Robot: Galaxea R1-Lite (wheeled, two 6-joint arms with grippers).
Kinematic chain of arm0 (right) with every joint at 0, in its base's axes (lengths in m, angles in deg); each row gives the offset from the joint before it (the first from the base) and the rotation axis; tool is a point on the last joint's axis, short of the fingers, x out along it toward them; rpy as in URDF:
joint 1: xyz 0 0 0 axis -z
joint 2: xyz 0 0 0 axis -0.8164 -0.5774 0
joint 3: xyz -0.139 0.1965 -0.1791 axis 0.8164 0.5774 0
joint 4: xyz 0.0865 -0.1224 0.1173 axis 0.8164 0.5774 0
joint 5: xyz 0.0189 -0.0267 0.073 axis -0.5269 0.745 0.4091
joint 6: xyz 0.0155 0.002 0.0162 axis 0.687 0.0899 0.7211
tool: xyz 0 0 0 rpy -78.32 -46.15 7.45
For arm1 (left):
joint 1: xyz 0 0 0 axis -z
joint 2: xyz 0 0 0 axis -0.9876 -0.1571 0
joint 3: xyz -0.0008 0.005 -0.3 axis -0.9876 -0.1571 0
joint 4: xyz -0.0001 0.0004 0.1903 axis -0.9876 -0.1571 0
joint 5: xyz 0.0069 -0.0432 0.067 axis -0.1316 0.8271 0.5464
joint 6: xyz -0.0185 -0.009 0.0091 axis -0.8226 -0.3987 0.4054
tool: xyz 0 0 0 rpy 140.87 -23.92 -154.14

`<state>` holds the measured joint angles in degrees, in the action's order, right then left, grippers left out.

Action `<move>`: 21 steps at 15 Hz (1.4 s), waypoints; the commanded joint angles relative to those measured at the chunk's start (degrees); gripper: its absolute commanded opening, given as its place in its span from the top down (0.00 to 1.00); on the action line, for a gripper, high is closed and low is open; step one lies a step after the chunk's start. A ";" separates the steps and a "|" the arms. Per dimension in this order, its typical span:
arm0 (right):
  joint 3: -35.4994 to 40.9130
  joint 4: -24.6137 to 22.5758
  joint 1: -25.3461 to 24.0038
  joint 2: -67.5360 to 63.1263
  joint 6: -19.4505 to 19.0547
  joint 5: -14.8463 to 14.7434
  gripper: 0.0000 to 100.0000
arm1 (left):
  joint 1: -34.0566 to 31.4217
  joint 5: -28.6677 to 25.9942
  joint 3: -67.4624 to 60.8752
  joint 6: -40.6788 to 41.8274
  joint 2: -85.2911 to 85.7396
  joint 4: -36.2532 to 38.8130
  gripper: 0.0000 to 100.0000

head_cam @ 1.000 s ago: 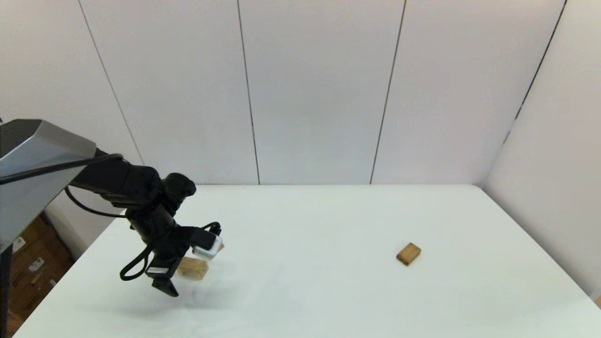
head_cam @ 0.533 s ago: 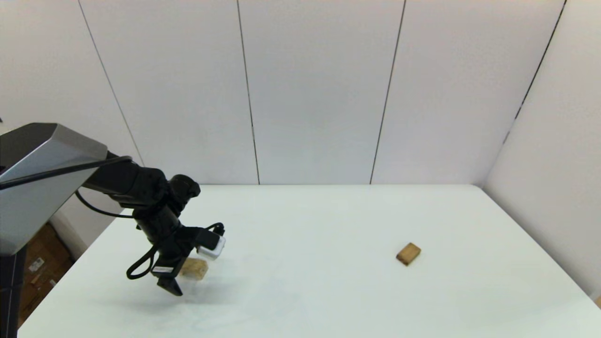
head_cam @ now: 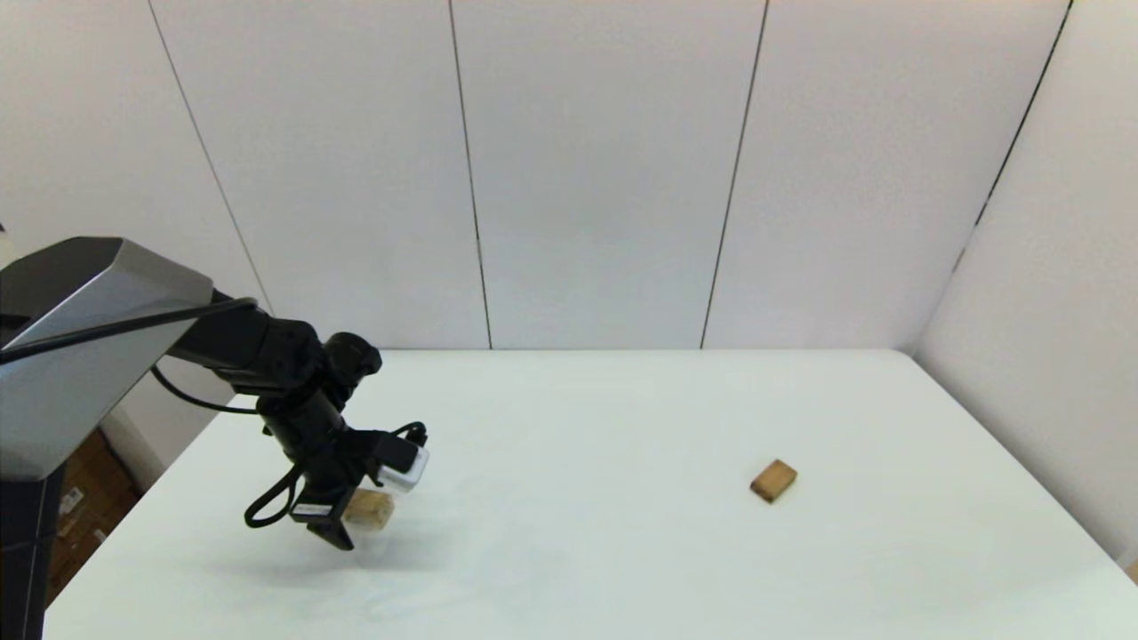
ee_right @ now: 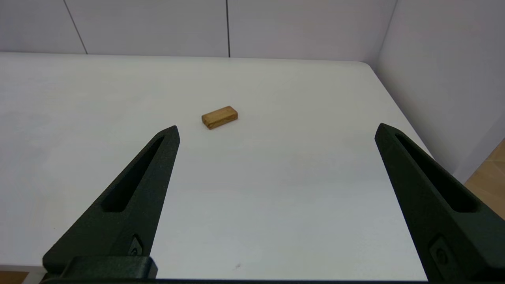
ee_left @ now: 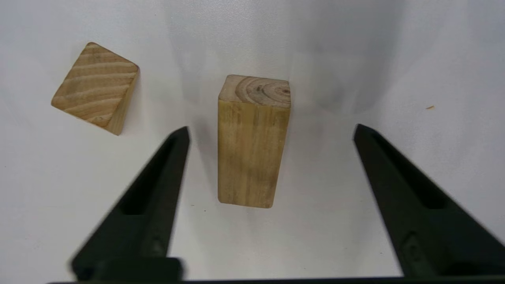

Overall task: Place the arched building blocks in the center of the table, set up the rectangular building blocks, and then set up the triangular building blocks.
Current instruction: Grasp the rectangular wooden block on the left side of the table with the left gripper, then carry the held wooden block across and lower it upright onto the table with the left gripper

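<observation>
wood block in play: arched building blocks [ee_left: 252, 146], pale brown, seen in the left wrist view as a tall oblong with ring grain on its far end face; the notch does not show from here
where it sits: lower left of the head frame, on the white desk [head_cam: 622, 551], partly hidden behind the left pincer [head_cam: 342, 533]
left pincer state: spread wide and empty, both fingers [ee_left: 158, 189] apart from the wood
key relation: block lies between the 2 fingers, nearer the one at picture left; its long axis runs along the fingers and away from the camera, so they would close across its narrow width
neighbour: triangular building blocks [ee_left: 96, 86] just beside it, upper left of the wrist frame, not touching
nearer arm: left, by far
right pincer [ee_right: 276, 130]: also wide and empty, parked; out of the head frame
rectangular building blocks [head_cam: 773, 480]: lying flat, right of centre, well apart from the other 2
judgement: a grasp looks close; the centre of the desk lies to frame right of the block
</observation>
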<state>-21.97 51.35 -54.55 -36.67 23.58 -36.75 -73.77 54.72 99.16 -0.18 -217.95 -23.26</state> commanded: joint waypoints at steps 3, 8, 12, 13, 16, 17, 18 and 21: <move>0.09 -0.01 -0.01 0.02 -0.03 0.02 0.00 | -0.07 0.26 0.21 0.14 -0.64 -0.10 1.00; 0.00 -0.01 -0.01 0.02 -0.03 0.02 0.00 | -0.16 -0.09 0.56 -0.03 0.60 -0.36 1.00; 0.09 -0.01 -0.01 0.02 -0.03 0.02 0.00 | 0.19 -0.44 0.21 -2.76 4.64 -2.30 1.00; 0.00 -0.01 -0.01 0.02 -0.03 0.02 0.00 | 0.72 -0.70 0.21 -3.20 5.87 -3.35 1.00; 0.00 -0.01 -0.01 0.02 -0.03 0.02 0.00 | 4.06 -2.37 0.38 -6.71 8.51 -5.81 1.00; 0.09 -0.01 -0.01 0.02 -0.03 0.02 0.00 | 5.73 -2.81 0.47 -9.52 8.77 -5.99 1.00; 0.00 -0.01 -0.01 0.02 -0.03 0.02 0.00 | 7.92 -2.90 0.47 -11.54 9.21 -6.08 1.00; 0.00 -0.01 -0.01 0.02 -0.03 0.02 0.00 | 14.16 -2.90 0.56 -17.70 9.82 -5.81 1.00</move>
<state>-21.97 51.35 -54.55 -36.67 23.59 -36.78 -64.15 51.87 99.60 -13.87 -209.23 -29.11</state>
